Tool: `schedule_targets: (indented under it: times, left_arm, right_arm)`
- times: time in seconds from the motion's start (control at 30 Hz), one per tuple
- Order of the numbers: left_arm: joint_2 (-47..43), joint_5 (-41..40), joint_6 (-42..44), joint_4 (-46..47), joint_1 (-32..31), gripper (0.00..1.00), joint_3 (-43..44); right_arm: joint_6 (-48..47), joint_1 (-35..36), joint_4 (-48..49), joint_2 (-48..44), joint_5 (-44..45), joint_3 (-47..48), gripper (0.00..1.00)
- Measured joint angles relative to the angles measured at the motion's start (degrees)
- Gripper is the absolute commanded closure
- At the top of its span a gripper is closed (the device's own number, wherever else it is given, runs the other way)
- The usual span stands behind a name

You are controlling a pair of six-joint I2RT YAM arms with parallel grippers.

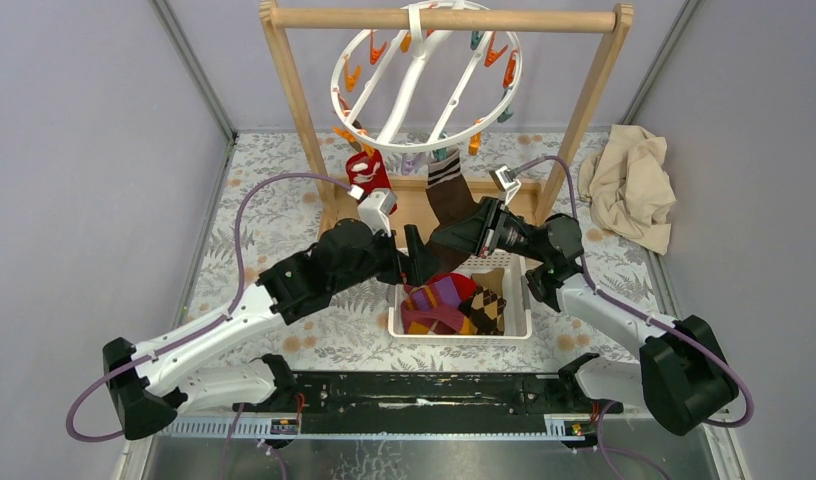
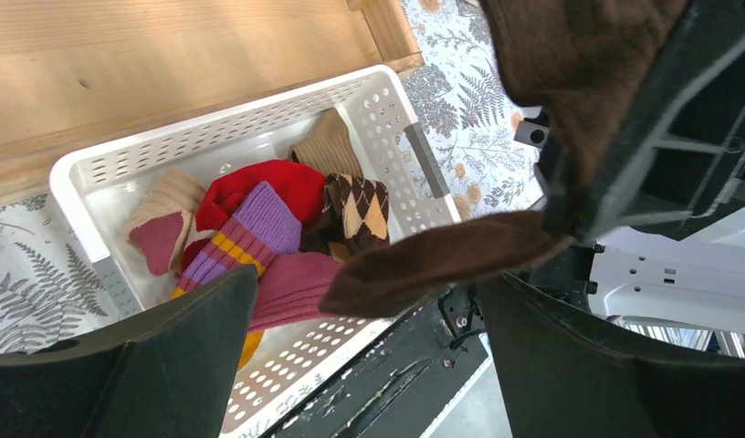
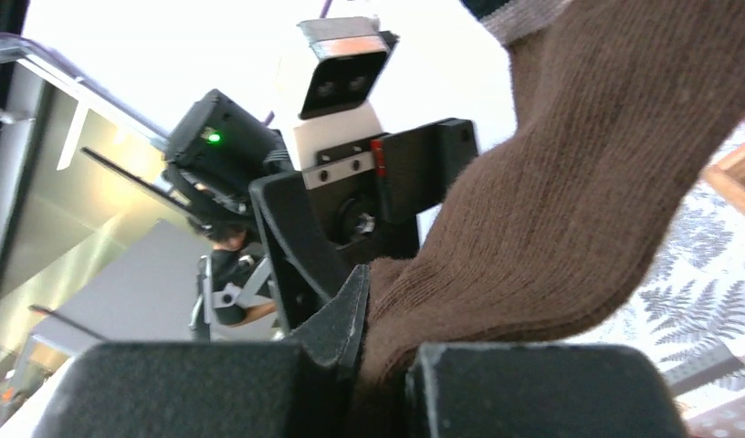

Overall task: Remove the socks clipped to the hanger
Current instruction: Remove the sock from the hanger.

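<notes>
Unclipping step. My right gripper (image 1: 446, 238) is clenched on the brown sock (image 1: 448, 200), whose cuff looks clipped to the hanger (image 1: 412, 80) near the table's far edge. Left gripper (image 2: 369, 365) is spread, empty. Next, I judge, comes a steady downward tug.

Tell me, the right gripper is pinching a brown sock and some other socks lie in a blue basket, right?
No. The basket is white, not blue; the left wrist view shows it. The right gripper is pinching the brown sock, and some other socks lie in the basket.
</notes>
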Motion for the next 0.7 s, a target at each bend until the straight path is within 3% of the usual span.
schedule_targets:
  times: [0.03, 0.1, 0.13, 0.17, 0.2, 0.27, 0.43, 0.7]
  left_arm:
    - [0.17, 0.22, 0.00, 0.90, 0.00, 0.02, -0.46]
    - [0.52, 0.81, -0.04, 3.08, 0.00, 0.17, -1.60]
    - [0.66, 1.09, -0.11, 3.91, 0.00, 0.31, -2.01]
    - [0.76, 1.60, -0.07, 5.14, 0.00, 0.53, -2.51]
    - [0.87, 2.19, -0.13, 6.05, 0.00, 0.69, -2.84]
    - [1.05, 3.48, -0.02, 7.82, 0.00, 0.83, -3.15]
    - [1.25, 5.99, 0.15, 10.51, 0.00, 0.87, -3.15]
    - [1.33, 9.11, -0.92, 12.48, 0.00, 0.89, -3.13]
  right_arm:
    - [2.12, 0.00, 2.01, 0.55, -0.42, -0.04, 0.90]
    - [5.49, 0.00, 5.35, 1.38, -1.27, -0.11, 0.88]
    - [6.84, 0.00, 6.69, 1.62, -1.40, -0.15, 0.86]
    - [7.93, 0.00, 7.58, 1.68, -1.64, -0.17, 0.83]
    - [8.74, 0.00, 8.17, 1.68, -1.86, -0.20, 0.81]
    - [9.49, 0.00, 8.66, 1.57, -2.43, -0.20, 0.75]
    - [7.54, 0.00, 4.26, -0.37, -2.62, -0.24, 0.52]
    - [0.48, 0.00, -7.85, -6.10, -1.40, -1.88, 0.41]
